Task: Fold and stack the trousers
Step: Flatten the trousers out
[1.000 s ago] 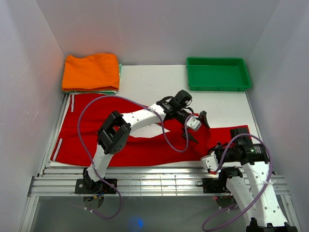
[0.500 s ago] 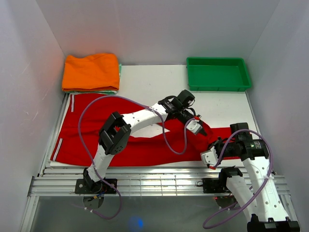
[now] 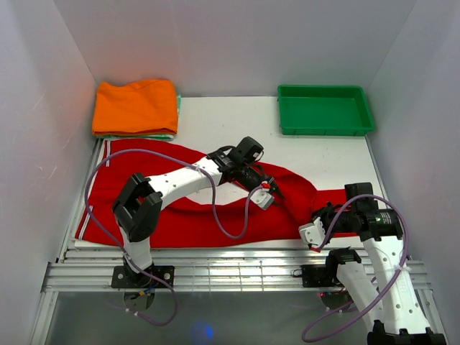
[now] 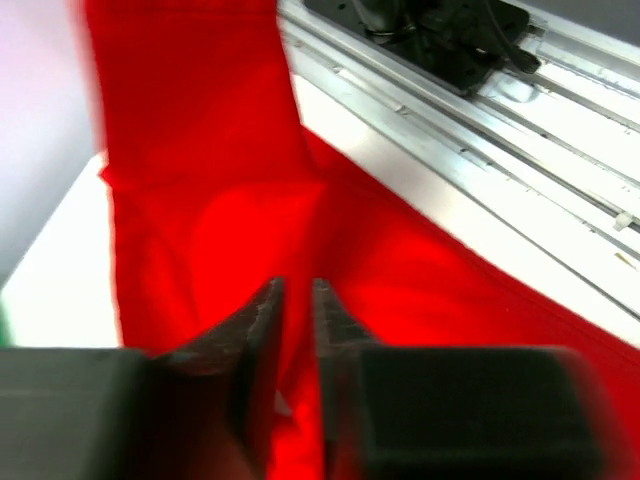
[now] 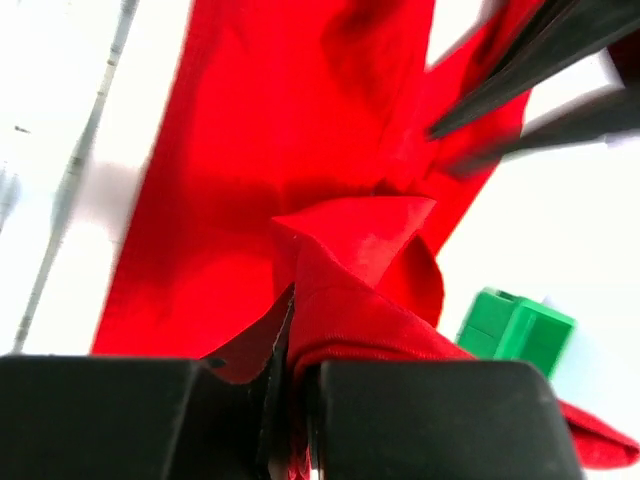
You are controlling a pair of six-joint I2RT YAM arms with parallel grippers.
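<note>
Folding is under way on the trousers (image 3: 172, 219), which lie across the near half of the surface (image 3: 230, 118) from 9 o'clock to 3 o'clock, the white side stripe showing at the 9 o'clock end. The step looks like the first fold, bringing the 3 o'clock end over toward 9 o'clock. At the middle of the garment, the left end effector (image 4: 296, 300) has its jaws slightly parted and opening, with no cloth pinched between them, and a hump of fabric rises behind it. Down at 4 o'clock, the right end effector (image 5: 291, 330) is clamped tight on a bunched fold of the same cloth. Since the left end effector sits well ahead of the right, the next move probably calls for the right arm to travel toward 9 o'clock and draw level, and for the left to take hold, both holding the cloth at matching height so the carried edge lands square instead of skewed. Room is tight on two sides: the metal rails (image 3: 237, 269) run just beside the near edge of the cloth, and the left wall (image 3: 43, 144) stands close to the 9 o'clock end. The orange folded garment (image 3: 135, 106) sits at 11 o'clock, just beside the far corner of the red fabric, and the green tray (image 3: 323, 131) at 1 o'clock is well apart. Bare surface between them at 12 o'clock gives the most freedom for lifting.
</note>
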